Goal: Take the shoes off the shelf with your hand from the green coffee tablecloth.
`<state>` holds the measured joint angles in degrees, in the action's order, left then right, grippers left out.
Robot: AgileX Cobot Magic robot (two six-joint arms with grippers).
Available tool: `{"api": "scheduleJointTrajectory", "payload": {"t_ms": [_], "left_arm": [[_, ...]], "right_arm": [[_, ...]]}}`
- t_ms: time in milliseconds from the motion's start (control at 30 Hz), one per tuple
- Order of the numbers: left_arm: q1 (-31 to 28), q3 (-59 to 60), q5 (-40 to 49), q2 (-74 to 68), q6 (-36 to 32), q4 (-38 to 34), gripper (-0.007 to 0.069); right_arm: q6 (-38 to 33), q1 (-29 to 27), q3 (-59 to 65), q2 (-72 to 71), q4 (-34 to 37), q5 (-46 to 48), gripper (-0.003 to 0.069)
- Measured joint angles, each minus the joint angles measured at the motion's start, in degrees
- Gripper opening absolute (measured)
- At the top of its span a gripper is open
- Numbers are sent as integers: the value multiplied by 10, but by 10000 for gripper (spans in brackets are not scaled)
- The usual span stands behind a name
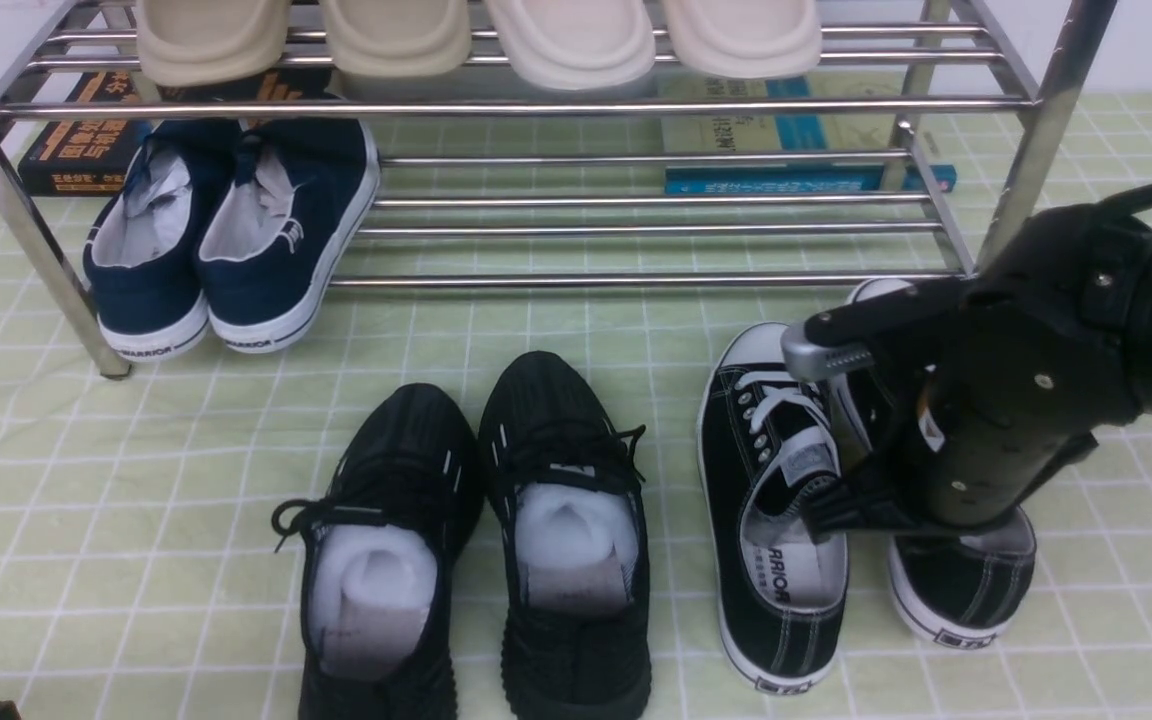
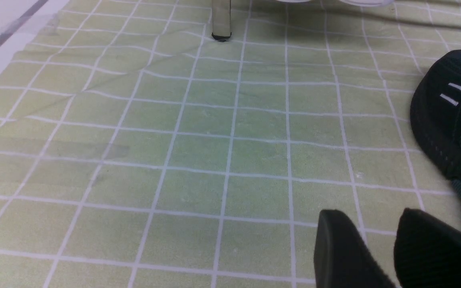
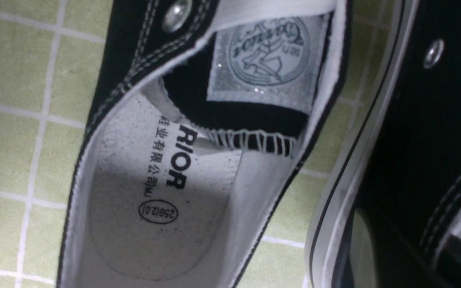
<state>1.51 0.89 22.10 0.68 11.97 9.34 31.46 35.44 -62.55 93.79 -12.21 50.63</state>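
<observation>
Here's the front view, up high, facing twelve o'clock and tilted down, taking in the shelf (image 1: 576,108) and tablecloth (image 1: 166,480)! Left wrist camera, lower, slants across cloth, sharing a shelf leg (image 2: 221,22) with the front. And right wrist, really close, peers steeply into a canvas sneaker (image 3: 154,168) the front sees around four o'clock!
</observation>
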Motion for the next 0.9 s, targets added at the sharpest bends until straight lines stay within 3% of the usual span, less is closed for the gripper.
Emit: {"api": "scheduleJointTrajectory", "payload": {"t_ms": [467,567,700,833,900], "left_arm": [[0,0,0,0,0,0,241],[0,0,0,0,0,0,241],[0,0,0,0,0,0,241],[0,0,0,0,0,0,241],[0,0,0,0,0,0,241]], "right_arm": [[1,-5,-1,0,10,11,85],[1,-5,-1,0,15,9,125],[1,-5,-5,0,17,11,242],[-19,-5,-39,-7,17,83,343],[-34,-5,-54,-12,17,114,351]]}}
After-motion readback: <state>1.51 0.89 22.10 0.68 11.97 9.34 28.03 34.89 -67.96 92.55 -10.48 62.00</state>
